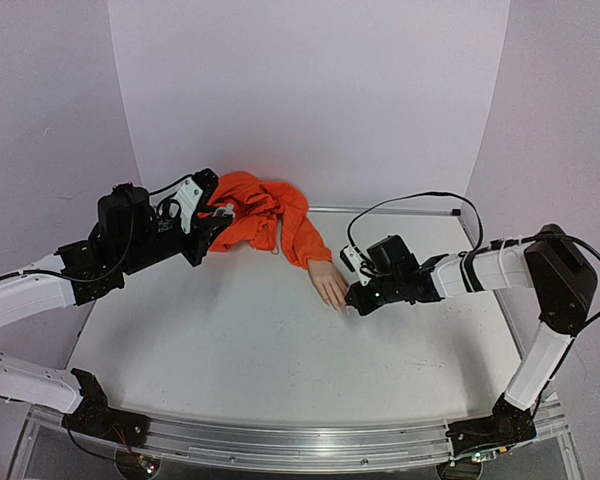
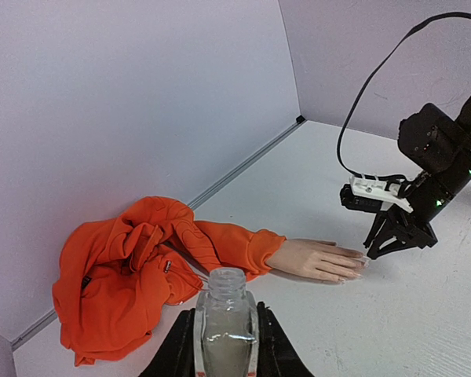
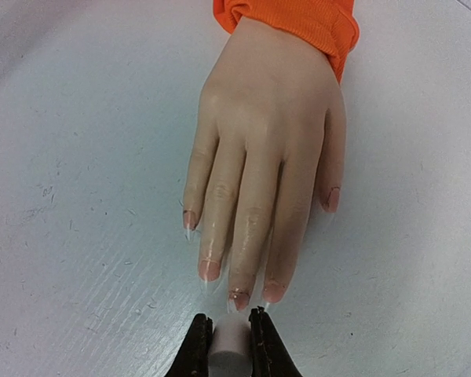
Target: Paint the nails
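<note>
A flesh-coloured mannequin hand [image 1: 329, 284] lies flat on the table, its wrist in an orange sleeve [image 1: 292, 232]. Its small pale nails show in the right wrist view; the middle nail [image 3: 238, 298] sits just ahead of my right gripper [image 3: 231, 326], which is shut on a whitish cylindrical brush cap [image 3: 231, 345]. The brush itself is hidden. In the top view the right gripper [image 1: 352, 300] is at the fingertips. My left gripper [image 2: 224, 330] is shut on a small clear open bottle [image 2: 224, 314], held near the bunched orange cloth [image 2: 118, 275], apart from the hand [image 2: 318, 259].
The orange garment [image 1: 252, 210] lies bunched at the back left against the wall. A black cable [image 1: 410, 205] loops over the right arm. White walls close in the table's back and sides.
</note>
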`<state>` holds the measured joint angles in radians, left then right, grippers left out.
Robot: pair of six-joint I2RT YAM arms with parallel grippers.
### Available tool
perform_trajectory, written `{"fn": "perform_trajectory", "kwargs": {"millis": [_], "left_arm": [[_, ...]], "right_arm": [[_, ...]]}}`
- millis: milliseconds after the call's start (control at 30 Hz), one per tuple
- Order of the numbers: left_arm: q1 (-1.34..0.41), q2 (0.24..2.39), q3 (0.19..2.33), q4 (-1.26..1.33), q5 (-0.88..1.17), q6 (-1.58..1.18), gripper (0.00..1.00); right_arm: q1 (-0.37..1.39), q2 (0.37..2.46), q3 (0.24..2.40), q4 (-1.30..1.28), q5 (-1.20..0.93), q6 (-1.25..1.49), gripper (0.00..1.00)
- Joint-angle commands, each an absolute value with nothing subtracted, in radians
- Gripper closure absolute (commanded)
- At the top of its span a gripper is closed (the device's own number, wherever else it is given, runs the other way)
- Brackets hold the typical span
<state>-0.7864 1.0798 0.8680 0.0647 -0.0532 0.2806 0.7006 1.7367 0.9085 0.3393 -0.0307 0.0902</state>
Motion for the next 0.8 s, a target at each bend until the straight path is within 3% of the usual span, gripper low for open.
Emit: {"fn": "perform_trajectory", "kwargs": {"millis": [0, 767], "left_arm": [[-0.782, 1.059, 0.876, 0.125, -0.051, 0.276, 1.0], [-0.782, 1.065, 0.882, 0.125, -0.046, 0.272, 1.0]], "right_arm": [[0.695, 1.745, 0.945, 0.357, -0.006, 0.088, 1.0], [0.695, 1.736, 0.914, 0.322, -0.013, 0.1, 1.0]]}}
